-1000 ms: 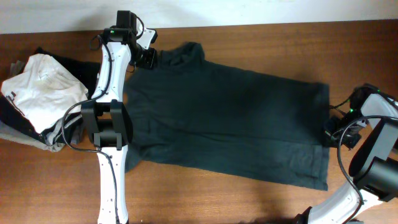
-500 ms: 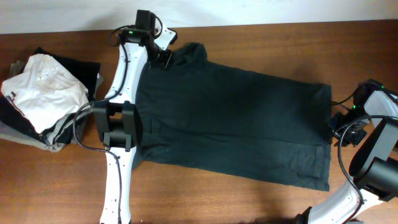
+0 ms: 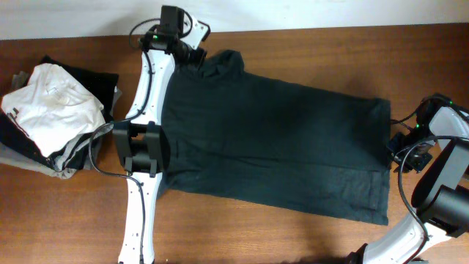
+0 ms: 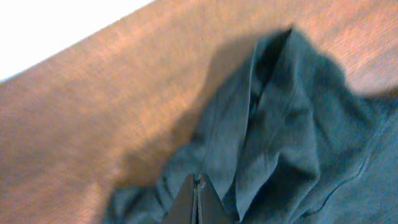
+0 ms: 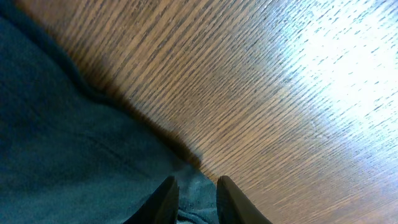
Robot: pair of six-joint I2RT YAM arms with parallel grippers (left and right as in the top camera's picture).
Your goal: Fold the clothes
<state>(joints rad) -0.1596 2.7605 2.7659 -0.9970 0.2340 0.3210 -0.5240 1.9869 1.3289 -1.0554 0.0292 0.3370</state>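
A dark teal T-shirt (image 3: 278, 139) lies spread across the wooden table, collar at the upper left and hem at the right. My left gripper (image 3: 199, 59) is at the shirt's top left corner by the collar. In the left wrist view its fingers (image 4: 198, 183) are shut, with rumpled shirt fabric (image 4: 280, 124) bunched around the tips. My right gripper (image 3: 396, 150) is at the shirt's right edge. In the right wrist view its fingers (image 5: 196, 186) are part open over the shirt's edge (image 5: 62, 137).
A pile of folded clothes (image 3: 51, 110), white on top of black and grey, sits at the table's left edge. Bare wood (image 3: 330, 44) shows behind the shirt and along the front. The left arm's forearm reaches over the shirt's left side.
My left gripper has moved right and slightly back along the shirt's top edge to the collar. The shirt's left part shifted with it. The right gripper shifted slightly right, then held still.
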